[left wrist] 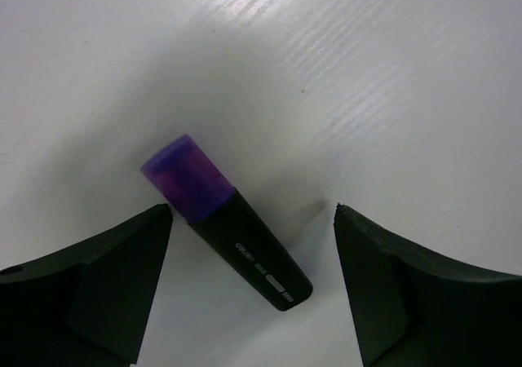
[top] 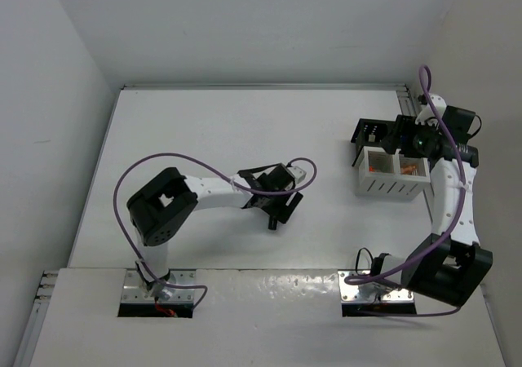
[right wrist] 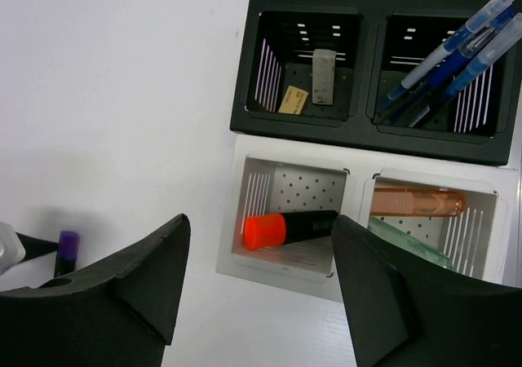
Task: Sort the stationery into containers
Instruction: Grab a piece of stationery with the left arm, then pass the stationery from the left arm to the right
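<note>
Straddling the purple-capped black plastic highlighter [left wrist: 224,220] at frame centre, the left hand [left wrist: 253,212] is spread for pinching; the right hand [right wrist: 261,220] is spread over the white slatted box [right wrist: 354,183].

The top camera sees the whole tabletop [top: 228,122] from high above. Both wrist cameras look down from near; the right one also shows the white box [top: 390,187].

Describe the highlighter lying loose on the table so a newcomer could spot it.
On the white table, look between the left gripper's open fingers. There lies a highlighter, flat on the surface: black body, purple cap, unlike the orange ones in the white box.
</note>
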`<state>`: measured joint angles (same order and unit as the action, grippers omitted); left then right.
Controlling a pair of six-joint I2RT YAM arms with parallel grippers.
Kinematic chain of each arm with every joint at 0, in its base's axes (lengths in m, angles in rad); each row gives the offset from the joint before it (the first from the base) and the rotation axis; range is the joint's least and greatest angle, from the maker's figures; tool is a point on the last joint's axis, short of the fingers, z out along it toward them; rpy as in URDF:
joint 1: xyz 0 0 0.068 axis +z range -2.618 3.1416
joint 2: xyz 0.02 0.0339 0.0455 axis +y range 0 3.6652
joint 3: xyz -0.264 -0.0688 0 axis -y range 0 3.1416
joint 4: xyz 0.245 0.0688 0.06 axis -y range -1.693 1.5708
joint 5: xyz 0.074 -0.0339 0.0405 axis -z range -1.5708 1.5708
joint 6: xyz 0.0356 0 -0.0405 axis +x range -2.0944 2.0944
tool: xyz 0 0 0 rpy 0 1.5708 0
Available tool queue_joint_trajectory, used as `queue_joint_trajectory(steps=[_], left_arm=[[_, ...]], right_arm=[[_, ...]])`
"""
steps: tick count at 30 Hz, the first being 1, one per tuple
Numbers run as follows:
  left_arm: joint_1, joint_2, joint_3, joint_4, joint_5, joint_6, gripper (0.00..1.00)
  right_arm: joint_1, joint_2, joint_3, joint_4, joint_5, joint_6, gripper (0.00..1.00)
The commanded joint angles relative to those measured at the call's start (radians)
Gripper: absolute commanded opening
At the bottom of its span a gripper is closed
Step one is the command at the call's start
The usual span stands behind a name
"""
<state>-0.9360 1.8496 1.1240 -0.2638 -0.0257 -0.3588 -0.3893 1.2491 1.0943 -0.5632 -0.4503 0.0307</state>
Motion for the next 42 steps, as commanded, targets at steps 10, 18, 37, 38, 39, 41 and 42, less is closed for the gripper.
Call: queue_joint_trajectory(steps=[10,18,37,38,39,41,42], left_arm=[[-0.023,0.056,0.028,-0.025,-0.008,-0.037,0.37],[0.127,-0.033,0.105,0.003,-0.031,0.007,0.00],[0.252,-0.328,0.226,0.028,0.371,0.031,0.00],[0.258,-0.331,0.223,0.028,0.375,0.029,0.00],[0.258,-0.331,0.221,0.031,0.377,0.027,0.00],[0.261,-0.331,0.217,0.034,0.377,0.024,0.00],[0.263,-0.331,0.217,0.038,0.379,0.023,0.00]], right_arm=[[0.043,-0.083,-0.020,-0.009,-0.140,0.032,0.67],[0.211,-0.171,-0.111,0.040,-0.160,0.173,0.69],[0.561,0.162,0.102,0.398,-0.185,0.752,0.74],[0.578,0.170,0.110,0.396,-0.183,0.749,0.74],[0.584,0.173,0.114,0.396,-0.183,0.746,0.74],[0.609,0.182,0.116,0.396,-0.186,0.738,0.73],[0.618,0.188,0.116,0.391,-0.186,0.730,0.71]])
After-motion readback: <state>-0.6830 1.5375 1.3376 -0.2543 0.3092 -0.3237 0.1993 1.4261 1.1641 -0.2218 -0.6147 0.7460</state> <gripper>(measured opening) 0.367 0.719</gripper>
